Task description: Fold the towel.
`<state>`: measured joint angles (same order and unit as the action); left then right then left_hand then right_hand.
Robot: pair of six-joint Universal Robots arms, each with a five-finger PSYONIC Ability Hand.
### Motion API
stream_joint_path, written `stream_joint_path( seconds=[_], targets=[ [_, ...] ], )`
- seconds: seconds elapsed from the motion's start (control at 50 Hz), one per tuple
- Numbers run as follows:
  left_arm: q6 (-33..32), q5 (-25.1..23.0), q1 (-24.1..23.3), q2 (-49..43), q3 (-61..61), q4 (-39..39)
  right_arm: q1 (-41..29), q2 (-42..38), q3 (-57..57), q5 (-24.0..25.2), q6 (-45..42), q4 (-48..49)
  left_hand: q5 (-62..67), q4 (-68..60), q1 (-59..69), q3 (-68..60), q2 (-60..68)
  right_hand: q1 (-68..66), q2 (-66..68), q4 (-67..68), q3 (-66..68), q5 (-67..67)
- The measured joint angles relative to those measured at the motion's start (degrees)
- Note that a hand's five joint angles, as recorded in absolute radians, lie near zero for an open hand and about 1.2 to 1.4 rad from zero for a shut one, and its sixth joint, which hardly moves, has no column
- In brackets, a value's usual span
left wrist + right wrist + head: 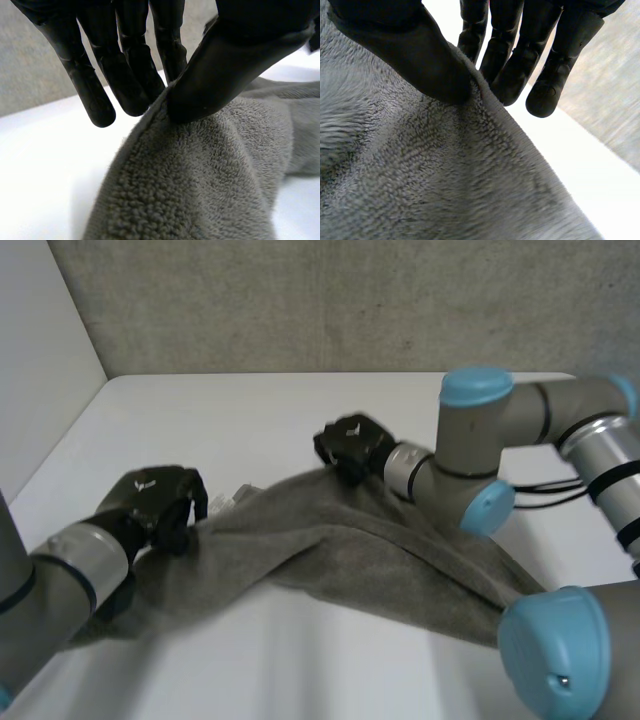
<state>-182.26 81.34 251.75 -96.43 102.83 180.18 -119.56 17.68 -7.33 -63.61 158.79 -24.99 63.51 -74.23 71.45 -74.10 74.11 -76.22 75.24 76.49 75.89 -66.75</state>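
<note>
- Bunched towel (400, 550) is lying on the desk (250, 410).
- Our left hand (150, 500) is pinching its edge, fingers (95, 95) against thumb.
- Right hand (350, 445) is pinching another edge likewise.

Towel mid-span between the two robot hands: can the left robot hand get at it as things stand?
Probably not yet: the left robot hand pinches the towel at its edge, thumb against fingers, so it must release first. Nothing lies on the span itself.

Robot lab setup, white table (300, 415), plain grey wall (330, 300), two robot arms (478, 435)
</note>
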Motion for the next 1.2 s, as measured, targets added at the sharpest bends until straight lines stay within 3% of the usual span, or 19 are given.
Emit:
stream_joint_path(
  seconds=[0.12, 0.3, 0.36, 0.44, 0.52, 0.66, 0.84, 1.0, 1.2],
  targets=[
    [-5.5, 0.2, 0.0, -7.6, -13.0, 0.1, 1.3, 5.8, 4.3, -3.6, -1.6, 3.8, 0.0, 0.0, 0.0, 0.0, 0.0, 0.0, 0.0, 0.0, 0.5, 0.0],
    [-17.1, 0.8, -1.3, -19.5, -46.8, -0.2, 3.3, 12.9, 23.4, -18.2, -1.0, 16.4, 0.0, 0.0, 0.0, 0.0, 0.0, -1.5, 1.4, 0.2, 0.8, 0.0],
    [-19.4, 1.0, -1.9, -22.2, -57.9, 0.5, 3.4, 13.7, 29.9, -20.4, 0.7, 18.6, 0.0, 0.0, 0.0, 0.0, 0.0, -1.9, 1.4, 0.2, 0.8, 0.0],
    [-15.9, 0.9, -3.5, -20.7, -69.4, 6.4, 3.5, 14.6, 33.9, -19.6, 2.1, 18.6, 0.0, 0.0, 0.0, 0.0, 0.0, -1.9, 1.4, 0.2, 0.8, 0.0],
    [-10.9, 0.7, -4.5, -18.4, -73.3, 11.0, 3.6, 15.5, 33.5, -16.4, 1.5, 15.6, 0.0, 0.0, 0.0, 0.0, 0.0, -1.9, 1.4, 0.2, 0.8, 0.0],
    [-6.6, 0.0, -4.3, -16.1, -60.1, 11.8, 3.8, 14.4, 26.0, -8.8, -6.6, 3.0, 0.0, 0.0, 0.0, 0.0, 0.0, -1.9, 1.4, 0.2, 0.8, 0.0],
    [-8.1, -3.8, -1.2, -15.3, -30.0, 14.1, 4.3, 5.7, 18.4, -7.6, -18.3, -16.7, -1.2, 2.5, -0.1, 2.3, -2.1, -1.9, 1.4, 0.2, 0.8, 0.0],
    [-10.7, -5.2, 0.1, -17.3, -13.5, 17.6, 5.4, -0.2, 17.5, -8.5, -13.8, -21.4, -4.7, 6.0, -2.2, 5.8, -5.8, -1.9, 1.4, 0.2, 1.0, 0.0],
    [-16.1, -4.4, -0.1, -18.3, -6.6, 17.6, 5.4, -0.4, 9.7, -10.4, -10.9, -22.8, -25.4, 25.6, -23.3, 25.3, -25.6, -1.9, 1.4, 0.2, 1.0, 0.0]
  ],
)
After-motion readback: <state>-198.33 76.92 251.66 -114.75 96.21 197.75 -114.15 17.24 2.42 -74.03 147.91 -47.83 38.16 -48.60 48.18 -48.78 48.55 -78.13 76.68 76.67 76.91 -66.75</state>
